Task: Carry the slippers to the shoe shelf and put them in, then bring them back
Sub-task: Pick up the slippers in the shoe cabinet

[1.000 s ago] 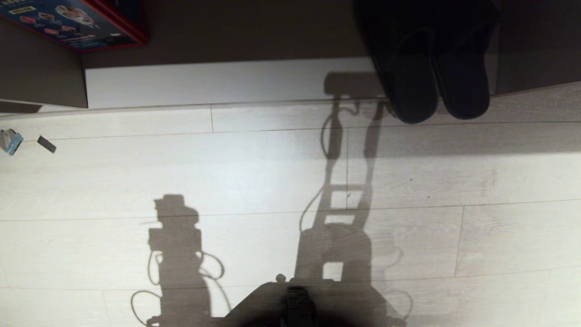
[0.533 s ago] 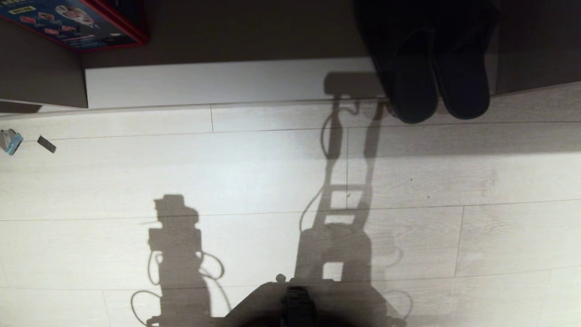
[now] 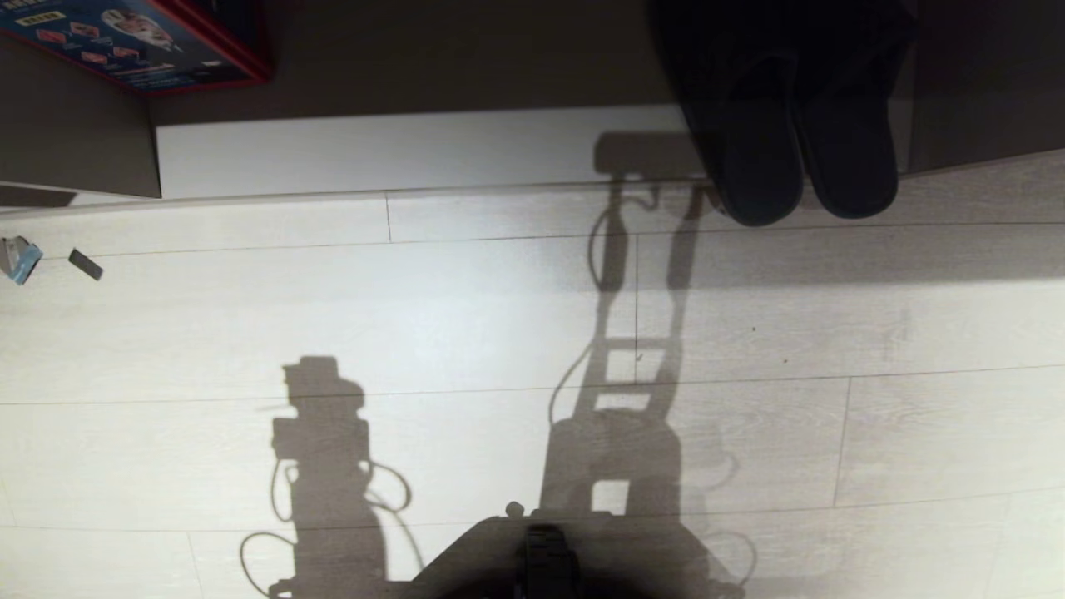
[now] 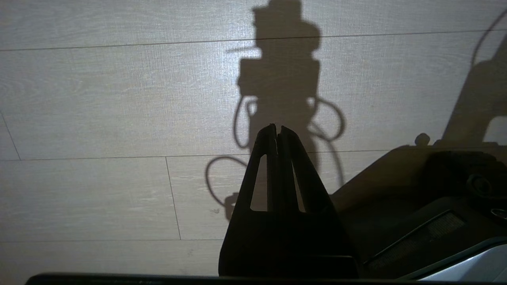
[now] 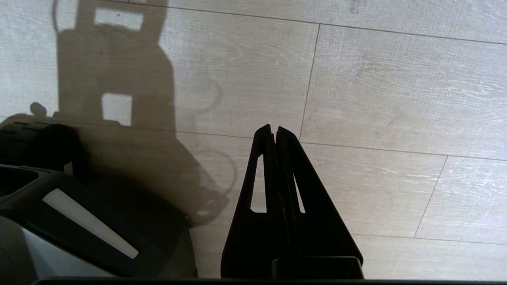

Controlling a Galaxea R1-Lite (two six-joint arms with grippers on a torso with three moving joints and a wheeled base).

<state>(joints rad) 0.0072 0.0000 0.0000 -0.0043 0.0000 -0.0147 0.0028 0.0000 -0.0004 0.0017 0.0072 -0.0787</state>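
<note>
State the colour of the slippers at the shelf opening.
Dark grey-black, both alike; the slippers show best in the head view, toes overhanging the pale floor.

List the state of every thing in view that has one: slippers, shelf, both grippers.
slippers: side by side, resting in the shelf's dark opening with their ends poking out over the floor, not held.
shoe shelf: pale base bare beside the slippers.
left gripper: shut, empty, hanging over bare floor.
right gripper: shut, empty, hanging over bare floor.
</note>
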